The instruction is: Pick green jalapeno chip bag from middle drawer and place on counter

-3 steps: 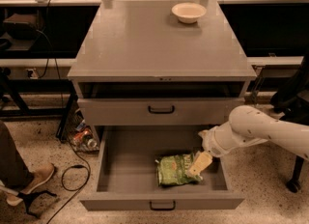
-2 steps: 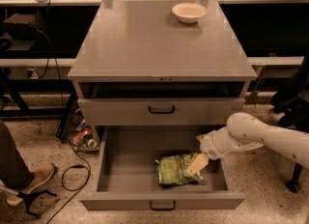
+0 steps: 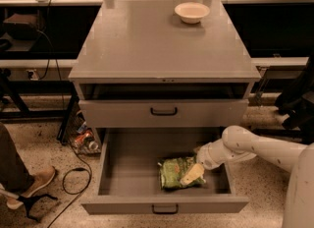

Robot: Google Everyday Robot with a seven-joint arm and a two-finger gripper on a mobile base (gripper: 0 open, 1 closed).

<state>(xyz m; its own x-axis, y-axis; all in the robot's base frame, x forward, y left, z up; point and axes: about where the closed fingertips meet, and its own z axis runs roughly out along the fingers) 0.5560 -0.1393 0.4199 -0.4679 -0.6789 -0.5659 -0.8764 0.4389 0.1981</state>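
The green jalapeno chip bag [image 3: 172,172] lies flat on the floor of the open middle drawer [image 3: 130,165], right of its centre and near the front panel. My gripper [image 3: 192,174] reaches in from the right on a white arm [image 3: 255,147]. It is down on the bag's right half. The counter [image 3: 157,40] is the grey top of the cabinet, above the drawers.
A cream bowl [image 3: 192,12] stands at the counter's back right. A shut drawer front [image 3: 163,111] sits above the open drawer. A person's shoe [image 3: 30,185] and black cables [image 3: 73,173] lie on the floor at the left. Dark shelving stands behind.
My arm has pushed a little further left and down into the drawer, bringing the gripper onto the bag's right side. The bag has not moved.
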